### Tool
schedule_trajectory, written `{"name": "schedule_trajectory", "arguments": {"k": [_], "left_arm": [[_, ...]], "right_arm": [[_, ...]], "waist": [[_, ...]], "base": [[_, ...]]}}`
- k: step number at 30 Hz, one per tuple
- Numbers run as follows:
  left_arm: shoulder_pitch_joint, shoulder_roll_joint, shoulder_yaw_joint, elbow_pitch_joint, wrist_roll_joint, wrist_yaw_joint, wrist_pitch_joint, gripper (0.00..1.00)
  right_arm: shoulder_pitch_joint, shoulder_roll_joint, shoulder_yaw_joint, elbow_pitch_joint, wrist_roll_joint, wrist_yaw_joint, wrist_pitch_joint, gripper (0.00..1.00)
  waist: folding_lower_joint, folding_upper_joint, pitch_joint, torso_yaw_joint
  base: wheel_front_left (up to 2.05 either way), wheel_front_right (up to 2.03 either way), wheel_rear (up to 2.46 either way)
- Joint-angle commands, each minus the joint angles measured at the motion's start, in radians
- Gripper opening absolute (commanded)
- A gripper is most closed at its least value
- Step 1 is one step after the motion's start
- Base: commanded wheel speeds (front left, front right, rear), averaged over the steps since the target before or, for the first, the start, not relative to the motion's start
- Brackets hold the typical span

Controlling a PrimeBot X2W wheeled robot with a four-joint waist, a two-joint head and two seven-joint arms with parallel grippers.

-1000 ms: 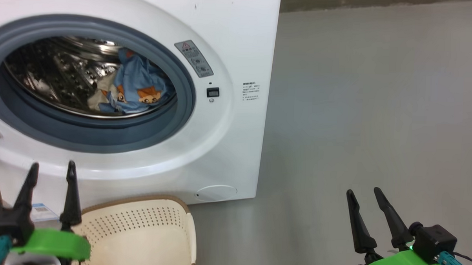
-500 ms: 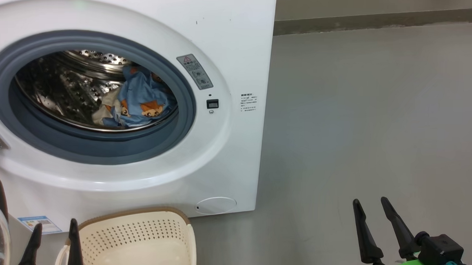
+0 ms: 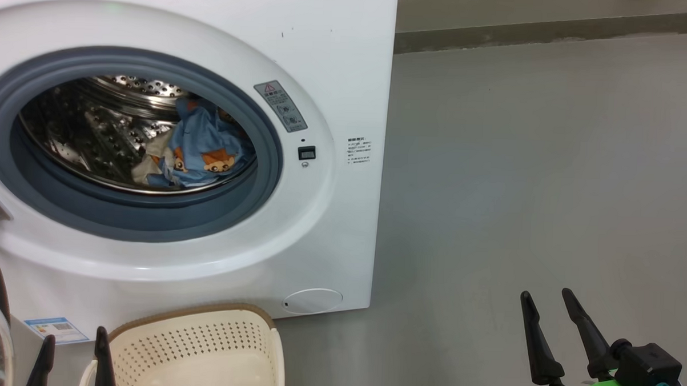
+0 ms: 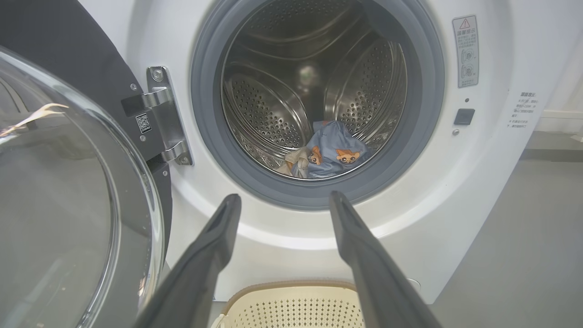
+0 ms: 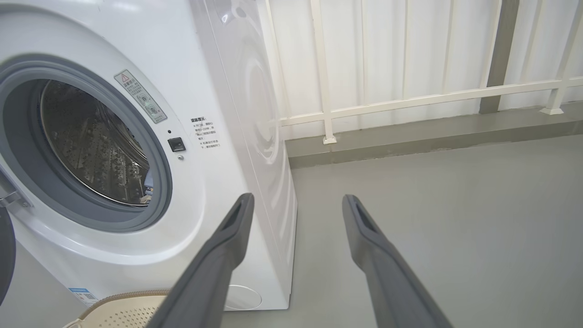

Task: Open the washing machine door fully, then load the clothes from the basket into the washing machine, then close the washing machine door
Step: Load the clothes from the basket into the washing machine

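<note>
Light-blue bear-print clothes (image 3: 205, 148) lie inside the large white front-loading washing machine (image 3: 347, 73).
Its round glossy black door (image 4: 68, 205) stands swung open, seemingly fully; the cream perforated plastic basket (image 3: 201, 348) sits just before it. The left gripper (image 3: 74, 337) and right gripper (image 3: 546, 294) hang with jaws spread, grasping nothing.
</note>
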Motion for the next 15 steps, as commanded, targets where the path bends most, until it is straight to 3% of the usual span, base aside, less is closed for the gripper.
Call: {"name": "schedule_trajectory", "arguments": {"k": [1, 15], "left_arm": [[-0.019, 0.013, 0.031, -0.027, 0.003, 0.005, -0.006, 1.0], [-0.026, 0.013, 0.009, -0.004, -0.01, 0.003, -0.005, 1.0]], "right_arm": [[-0.015, -0.007, 0.027, -0.028, -0.012, 0.006, -0.001, 1.0], [-0.014, -0.008, 0.035, -0.026, -0.01, 0.006, 0.004, 1.0]], "waist": [[0.0, 0.0, -0.002, 0.001], [0.0, 0.0, -0.002, 0.01]], "base": [[0.0, 0.0, 0.0], [0.0, 0.0, 0.0]]}}
